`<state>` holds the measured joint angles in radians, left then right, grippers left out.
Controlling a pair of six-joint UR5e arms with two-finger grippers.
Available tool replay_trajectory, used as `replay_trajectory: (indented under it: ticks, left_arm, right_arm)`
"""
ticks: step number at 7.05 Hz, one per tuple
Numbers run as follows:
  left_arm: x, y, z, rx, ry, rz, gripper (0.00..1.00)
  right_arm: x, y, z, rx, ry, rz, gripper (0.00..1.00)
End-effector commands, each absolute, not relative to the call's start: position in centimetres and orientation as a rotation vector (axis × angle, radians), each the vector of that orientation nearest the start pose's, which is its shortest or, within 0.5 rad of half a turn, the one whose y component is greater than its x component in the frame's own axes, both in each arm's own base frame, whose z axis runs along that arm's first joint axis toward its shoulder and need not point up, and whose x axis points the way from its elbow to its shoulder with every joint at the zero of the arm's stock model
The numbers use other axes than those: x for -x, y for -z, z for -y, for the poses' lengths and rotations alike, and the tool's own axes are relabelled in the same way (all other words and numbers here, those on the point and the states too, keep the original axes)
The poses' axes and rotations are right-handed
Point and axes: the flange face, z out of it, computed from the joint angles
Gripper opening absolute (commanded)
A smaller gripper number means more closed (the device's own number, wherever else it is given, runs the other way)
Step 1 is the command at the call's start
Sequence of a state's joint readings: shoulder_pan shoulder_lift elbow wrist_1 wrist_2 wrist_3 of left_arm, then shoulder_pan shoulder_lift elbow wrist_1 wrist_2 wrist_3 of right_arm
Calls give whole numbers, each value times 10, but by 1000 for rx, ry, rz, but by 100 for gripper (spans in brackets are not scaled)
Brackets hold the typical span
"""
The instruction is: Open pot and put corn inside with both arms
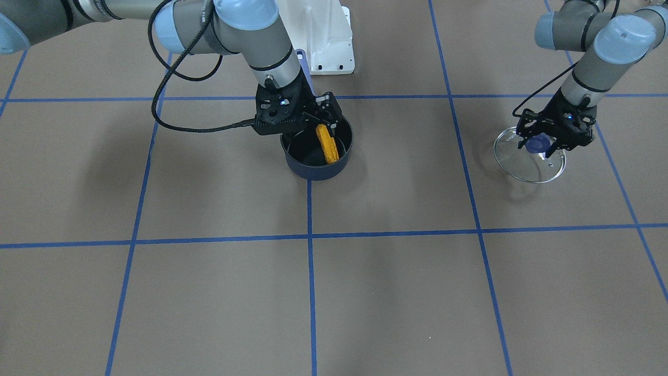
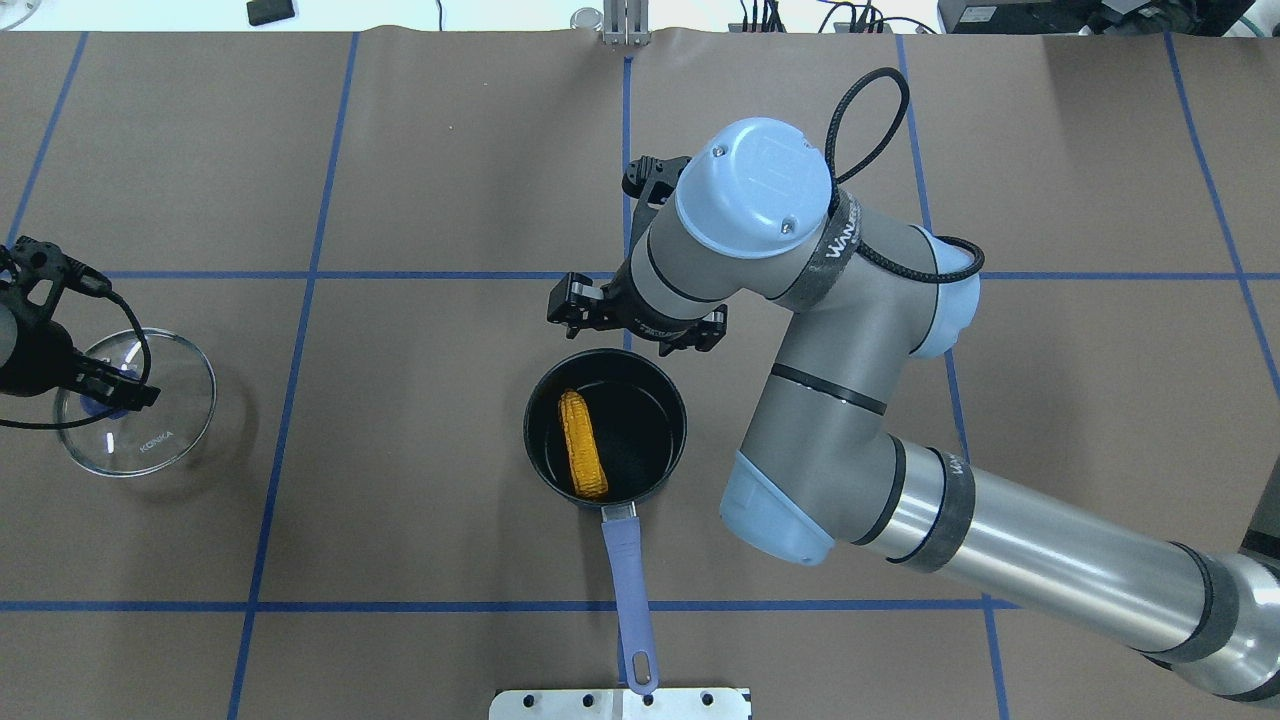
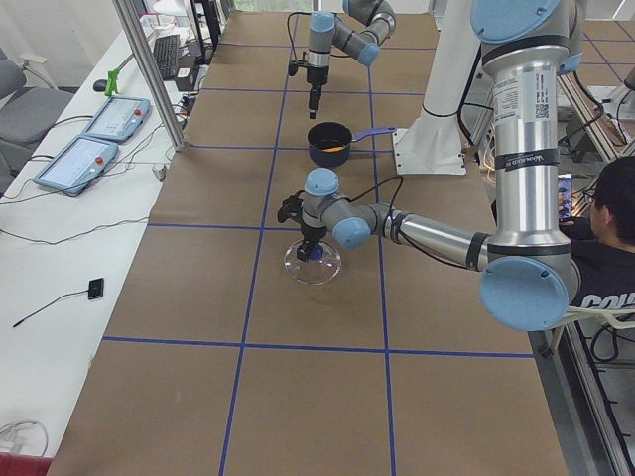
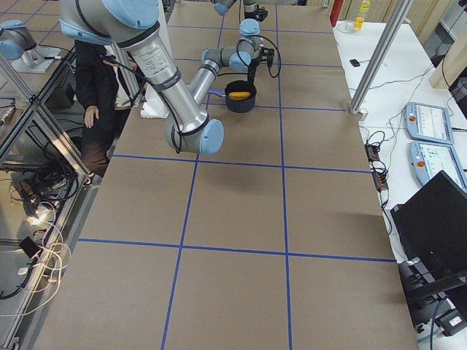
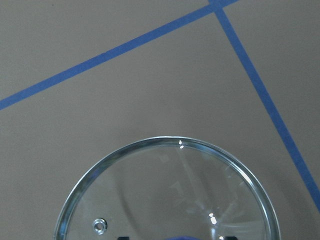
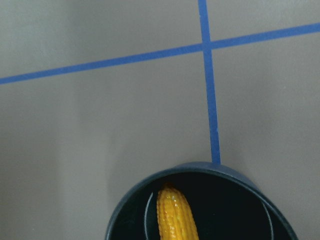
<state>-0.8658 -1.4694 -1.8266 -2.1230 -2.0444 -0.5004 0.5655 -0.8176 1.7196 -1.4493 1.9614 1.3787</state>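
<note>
The dark blue pot (image 2: 680, 430) stands open at the table's middle, its purple handle (image 2: 628, 590) pointing at the robot. The yellow corn (image 2: 583, 458) lies inside it, leaning on the wall; it also shows in the front view (image 1: 327, 143) and the right wrist view (image 6: 175, 215). My right gripper (image 1: 327, 119) hovers over the pot's far rim, jaws apart and empty. My left gripper (image 1: 543, 149) is shut on the blue knob (image 1: 537, 143) of the glass lid (image 2: 165, 440), holding it tilted at the table far to the left.
The robot's white base plate (image 2: 620, 703) sits just behind the pot handle. A person (image 3: 615, 228) sits beside the robot's base. Teach pendants (image 3: 79, 164) and cables lie on the side bench beyond the table's far edge.
</note>
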Motion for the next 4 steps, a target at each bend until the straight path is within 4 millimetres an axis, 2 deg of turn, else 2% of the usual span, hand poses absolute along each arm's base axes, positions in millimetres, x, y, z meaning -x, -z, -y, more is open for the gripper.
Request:
replay_trajectory:
  ticks: [1, 4]
  left_arm:
    - [-252, -535, 430, -322, -363, -776, 45]
    - [-255, -538, 432, -318, -364, -772, 46]
  right_arm:
    - [499, -130, 443, -34, -141, 1073, 100]
    - [493, -127, 446, -27, -140, 1085, 100]
